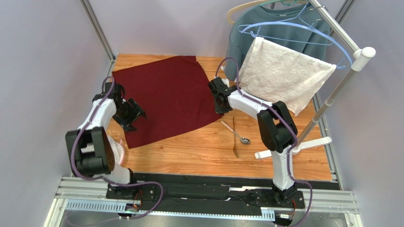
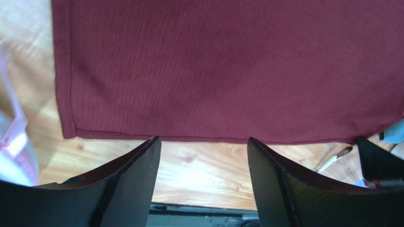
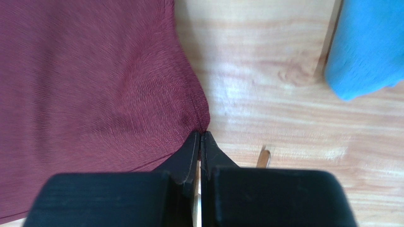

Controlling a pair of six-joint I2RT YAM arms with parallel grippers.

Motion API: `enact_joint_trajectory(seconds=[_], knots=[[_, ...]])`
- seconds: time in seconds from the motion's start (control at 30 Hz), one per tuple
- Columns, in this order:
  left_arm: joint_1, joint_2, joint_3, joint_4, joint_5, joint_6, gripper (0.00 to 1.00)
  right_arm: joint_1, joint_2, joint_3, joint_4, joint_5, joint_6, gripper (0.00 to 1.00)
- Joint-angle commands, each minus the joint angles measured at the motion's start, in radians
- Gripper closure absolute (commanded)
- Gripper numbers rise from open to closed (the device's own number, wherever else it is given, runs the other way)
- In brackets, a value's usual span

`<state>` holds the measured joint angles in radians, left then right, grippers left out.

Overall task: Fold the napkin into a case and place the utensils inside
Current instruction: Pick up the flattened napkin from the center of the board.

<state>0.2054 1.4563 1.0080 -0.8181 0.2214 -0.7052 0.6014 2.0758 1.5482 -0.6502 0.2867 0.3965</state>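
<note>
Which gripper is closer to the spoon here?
Right. The right gripper pinches the napkin edge just beyond the spoon; the left gripper sits open at the napkin's left edge, across the cloth.

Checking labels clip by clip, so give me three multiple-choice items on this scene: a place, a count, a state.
1. Where do the shiny silver metal spoon and slim golden-brown fork lie? A in a gripper; B on the wooden table, right of the dark red square cloth napkin; C on that napkin.
2. How many utensils show? A one; B four; C two.
3. The right gripper is: A shut on the napkin's corner; B wide open; C holding the spoon.
Answers: 1 B, both lie on bare wood beside the cloth. 2 C, only spoon and fork. 3 A, its fingers meet on puckered cloth.
</note>
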Motion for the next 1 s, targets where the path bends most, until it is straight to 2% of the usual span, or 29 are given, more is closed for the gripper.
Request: enact_joint_trajectory(seconds=[0.0, 0.07, 0.3, 0.33, 0.37, 0.43, 0.57, 0.63, 0.7, 0.8, 0.87, 0.97], knots=[[0.005, 0.197, 0.144, 0.059, 0.026, -0.025, 0.26, -0.018, -0.045, 0.078, 0.038, -0.03, 0.025, 1.0], [0.003, 0.313, 0.23, 0.05, 0.021, -0.037, 0.3, -0.017, -0.08, 0.056, 0.047, -0.049, 0.028, 1.0], [-0.027, 0.518, 0.395, 0.057, 0.033, -0.059, 0.34, -0.023, -0.2, -0.056, 0.107, -0.092, 0.031, 1.0], [-0.038, 0.544, 0.43, 0.059, 0.048, -0.06, 0.36, -0.028, -0.21, -0.065, 0.11, -0.089, 0.03, 1.0], [-0.044, 0.591, 0.452, 0.059, 0.07, -0.054, 0.43, -0.031, -0.223, -0.074, 0.112, -0.089, 0.031, 1.0], [-0.066, 0.63, 0.518, 0.054, 0.067, -0.047, 0.47, -0.04, -0.232, -0.083, 0.116, -0.096, 0.028, 1.0], [-0.092, 0.699, 0.658, -0.019, 0.018, 0.012, 0.47, -0.052, -0.237, -0.094, 0.119, -0.113, 0.024, 1.0], [-0.106, 0.676, 0.684, -0.053, -0.019, 0.061, 0.46, -0.054, -0.235, -0.105, 0.126, -0.115, 0.018, 1.0], [-0.113, 0.587, 0.66, -0.091, -0.094, 0.081, 0.42, -0.052, -0.229, -0.106, 0.127, -0.127, 0.018, 1.0], [-0.12, 0.405, 0.446, -0.118, -0.194, 0.059, 0.39, -0.054, -0.224, -0.103, 0.135, -0.152, 0.021, 1.0], [-0.115, 0.279, 0.367, -0.163, -0.299, 0.049, 0.37, -0.052, -0.224, -0.1, 0.138, -0.167, 0.018, 1.0], [-0.097, 0.158, 0.247, -0.21, -0.349, 0.038, 0.38, -0.052, -0.226, -0.097, 0.139, -0.178, 0.013, 1.0]])
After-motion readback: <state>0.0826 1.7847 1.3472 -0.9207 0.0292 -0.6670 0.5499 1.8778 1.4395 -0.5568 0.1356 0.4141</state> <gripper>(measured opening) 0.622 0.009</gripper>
